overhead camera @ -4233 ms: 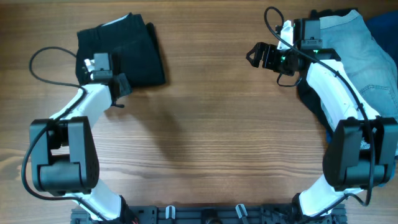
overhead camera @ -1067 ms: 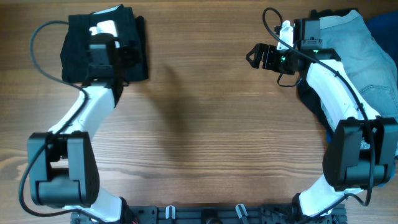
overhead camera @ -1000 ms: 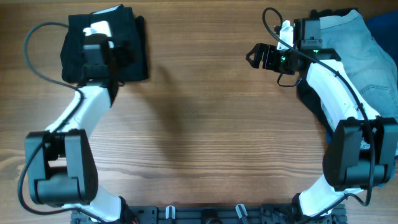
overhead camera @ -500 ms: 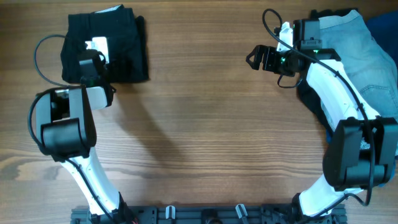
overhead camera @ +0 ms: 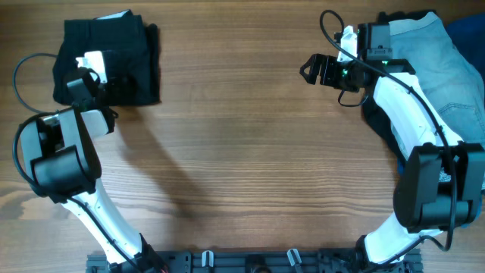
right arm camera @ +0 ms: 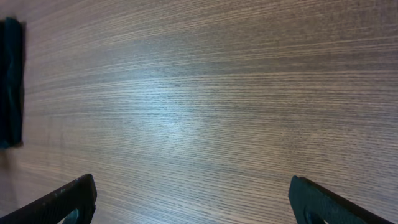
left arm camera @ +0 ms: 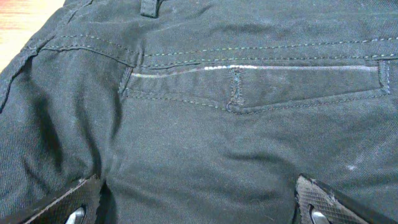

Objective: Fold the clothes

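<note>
A folded pair of black trousers (overhead camera: 121,53) lies at the table's far left corner. It fills the left wrist view (left arm camera: 205,124), back pocket seam and belt loop showing. My left gripper (overhead camera: 106,76) is on top of it, open, with both fingers (left arm camera: 199,208) spread wide and resting on the cloth. My right gripper (overhead camera: 311,70) is open and empty above bare wood (right arm camera: 199,199), next to the pile of unfolded clothes. The trousers show as a dark strip at the left edge of the right wrist view (right arm camera: 9,81).
A pile of clothes lies at the far right: light blue jeans (overhead camera: 443,72), a darker blue garment (overhead camera: 466,30) behind them, and a black garment (overhead camera: 379,121) under my right arm. The wooden tabletop (overhead camera: 242,167) spans the middle.
The left arm has slid the folded black trousers leftward to the table's far left corner, its gripper staying on them. The right arm has not moved.
</note>
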### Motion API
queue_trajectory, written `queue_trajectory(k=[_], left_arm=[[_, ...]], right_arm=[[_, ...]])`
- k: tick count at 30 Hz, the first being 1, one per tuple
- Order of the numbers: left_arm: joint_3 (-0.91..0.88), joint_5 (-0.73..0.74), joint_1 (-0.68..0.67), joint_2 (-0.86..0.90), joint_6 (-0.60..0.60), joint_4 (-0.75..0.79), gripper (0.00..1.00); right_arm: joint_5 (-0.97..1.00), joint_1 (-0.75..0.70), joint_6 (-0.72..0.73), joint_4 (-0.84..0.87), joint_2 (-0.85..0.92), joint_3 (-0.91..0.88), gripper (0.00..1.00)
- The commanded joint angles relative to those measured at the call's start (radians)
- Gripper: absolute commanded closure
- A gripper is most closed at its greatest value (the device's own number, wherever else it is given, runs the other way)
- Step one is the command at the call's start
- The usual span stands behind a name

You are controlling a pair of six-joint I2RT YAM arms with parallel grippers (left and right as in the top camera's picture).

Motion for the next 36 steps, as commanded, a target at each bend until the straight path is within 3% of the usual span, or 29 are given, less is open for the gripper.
queue_trajectory(k=[1,8,17,23,29,36], left_arm=[[-0.004,-0.011,0.014,0.039,0.032,-0.017,0.0],[-0.004,-0.06,0.014,-0.015,0.024,0.006,0.0],[-0.004,-0.06,0.005,-0.339,-0.006,-0.083,0.0],[-0.004,-0.053,-0.061,-0.647,-0.059,-0.402,0.0],[-0.004,-0.053,-0.219,-1.081,-0.214,-0.867,0.0],[-0.004,-0.053,-0.3,-1.365,-0.213,-1.22,0.0]], right_arm=[[-0.008,0.002,0.006,0.007,-0.021,0.006,0.0],[-0.004,0.002,-0.002,0.037,-0.021,0.006,0.0],[0.04,-0.026,-0.069,0.267,-0.055,0.051,0.0],[0.085,-0.039,-0.175,0.219,-0.246,0.124,0.0],[0.112,-0.039,-0.179,-0.034,-0.569,0.124,0.0],[0.115,-0.039,-0.181,-0.226,-0.745,0.124,0.0]])
